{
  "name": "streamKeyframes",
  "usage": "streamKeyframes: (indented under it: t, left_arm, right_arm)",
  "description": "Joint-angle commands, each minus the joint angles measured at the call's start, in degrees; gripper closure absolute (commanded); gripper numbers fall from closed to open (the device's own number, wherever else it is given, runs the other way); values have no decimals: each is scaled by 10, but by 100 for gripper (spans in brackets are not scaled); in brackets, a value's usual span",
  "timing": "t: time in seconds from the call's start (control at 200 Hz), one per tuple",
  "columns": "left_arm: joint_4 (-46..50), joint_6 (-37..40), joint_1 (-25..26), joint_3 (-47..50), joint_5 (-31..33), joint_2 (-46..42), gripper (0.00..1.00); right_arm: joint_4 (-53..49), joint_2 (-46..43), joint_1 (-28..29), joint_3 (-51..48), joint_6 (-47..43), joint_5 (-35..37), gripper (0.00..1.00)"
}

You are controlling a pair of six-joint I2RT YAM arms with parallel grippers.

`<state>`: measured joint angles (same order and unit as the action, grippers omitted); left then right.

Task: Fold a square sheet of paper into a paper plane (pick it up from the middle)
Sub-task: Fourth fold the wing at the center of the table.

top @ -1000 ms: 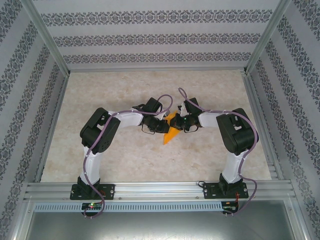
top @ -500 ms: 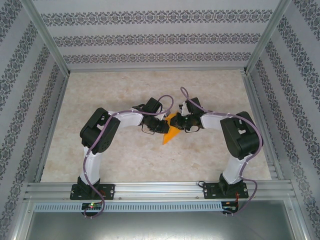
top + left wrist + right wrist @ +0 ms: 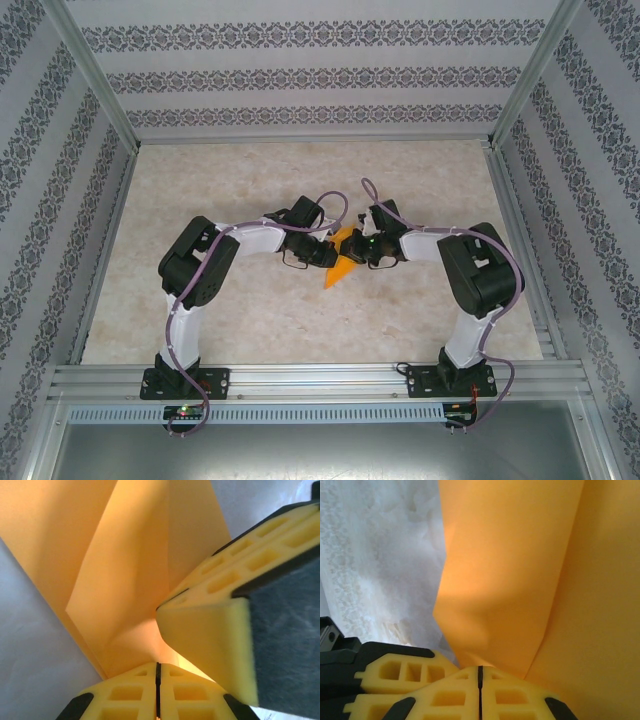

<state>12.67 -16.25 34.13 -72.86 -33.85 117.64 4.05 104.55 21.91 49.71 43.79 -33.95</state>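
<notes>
The square sheet of paper is folded into a pointed orange-yellow wedge, the paper plane (image 3: 342, 264). It is held above the table's middle with its tip toward the near left. My left gripper (image 3: 329, 255) is shut on its left side and my right gripper (image 3: 358, 251) on its right side, the two almost touching. In the left wrist view the creased paper (image 3: 130, 580) rises from my shut left gripper (image 3: 158, 676), with the right gripper's fingers (image 3: 215, 630) close at the right. In the right wrist view the paper (image 3: 520, 570) comes out of my shut right gripper (image 3: 480, 677).
The marble-patterned table (image 3: 230, 320) is ringed by an aluminium frame (image 3: 110, 140) and patterned walls. Both arms bend inward to the middle, their bases on the near rail (image 3: 310, 378). The left gripper's fingers (image 3: 400, 672) sit at the lower left of the right wrist view.
The right gripper shifted slightly right, then back toward the left gripper. The paper stays pinched between both grippers, its tip hardly moved. The left arm is nearly still.
</notes>
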Motion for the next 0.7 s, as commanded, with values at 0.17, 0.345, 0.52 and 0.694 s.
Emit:
streamKeyframes:
  t: [0.17,0.345,0.52,0.694]
  left_arm:
    - [58,37,8,35,71,3,90]
    - [64,50,20,37,84,-5,90]
    - [61,65,30,54,116,-3,91]
    - [58,73,31,69,121,-2,91]
  right_arm:
    - [-43,36,5,18,-23,34,93]
    - [-47,38,0,6,-33,49,93]
    - [-5,11,-5,-6,-16,51,94]
    - [-13,5,-15,9,-19,83,94]
